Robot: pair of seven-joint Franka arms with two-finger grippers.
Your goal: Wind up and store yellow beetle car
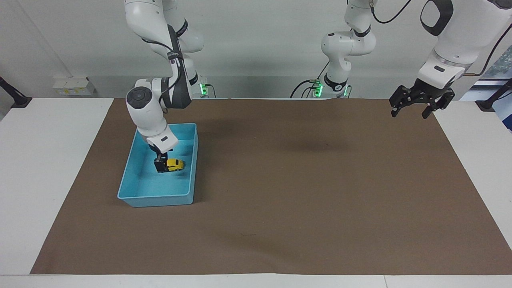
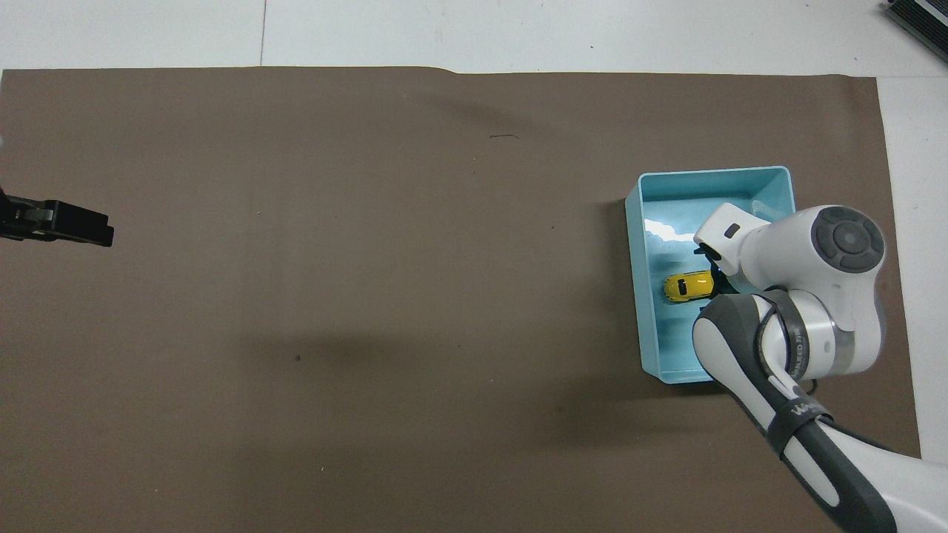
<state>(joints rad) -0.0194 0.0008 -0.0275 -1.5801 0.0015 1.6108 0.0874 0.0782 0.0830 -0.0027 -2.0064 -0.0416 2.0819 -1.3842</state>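
Facing view shows me my right gripper (image 1: 161, 165) down inside the bin (image 1: 135, 199), fingers parted, just beside the car (image 1: 175, 164), which sits on the bin floor. My left gripper (image 1: 413, 111) waits open, well apart from the bin, over the mat (image 1: 300, 192).

right claw (image 1: 161, 165) lowered, open; left claw (image 1: 414, 108) waits raised, open.
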